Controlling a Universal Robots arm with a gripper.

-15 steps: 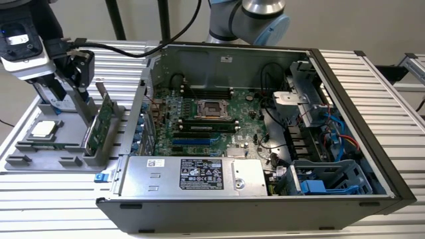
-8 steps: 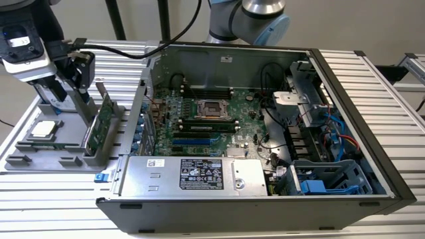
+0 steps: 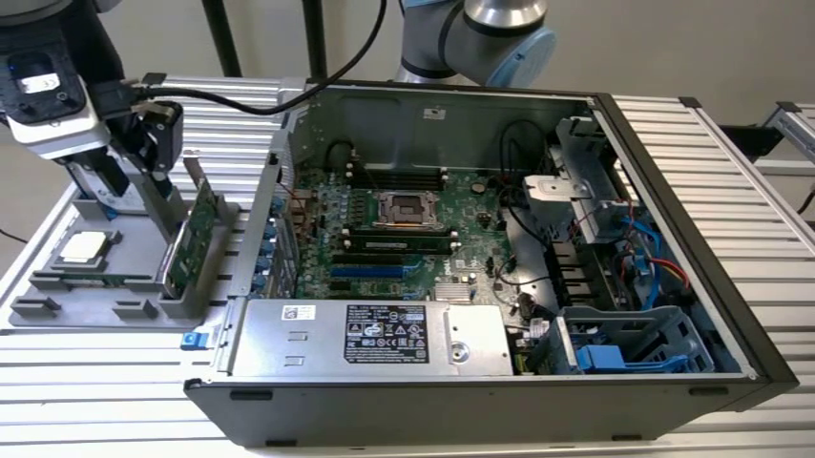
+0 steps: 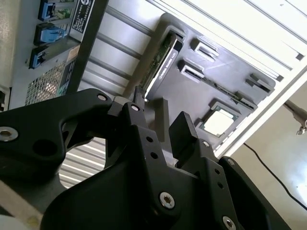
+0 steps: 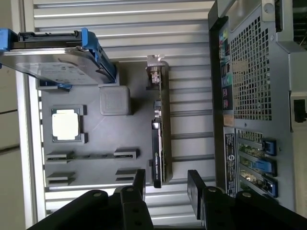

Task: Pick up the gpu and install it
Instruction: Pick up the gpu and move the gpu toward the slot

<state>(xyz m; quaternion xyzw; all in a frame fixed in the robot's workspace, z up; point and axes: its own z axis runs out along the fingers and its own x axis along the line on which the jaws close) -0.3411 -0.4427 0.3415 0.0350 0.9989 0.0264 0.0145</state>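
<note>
The gripper hangs with its two black fingers spread apart and holds nothing. The gpu stands on its edge in a slot of the grey holder tray, just below the gripper. In the first wrist view its near end lies in the gap between the fingers, and I cannot tell if they touch it. Its silver bracket is at the end far from the gripper. Beside that end a silver hard drive with a blue frame stands on the tray. On one side of the gpu a processor chip lies flat; on the other side stands the open computer case, on the ribbed metal surface
</note>
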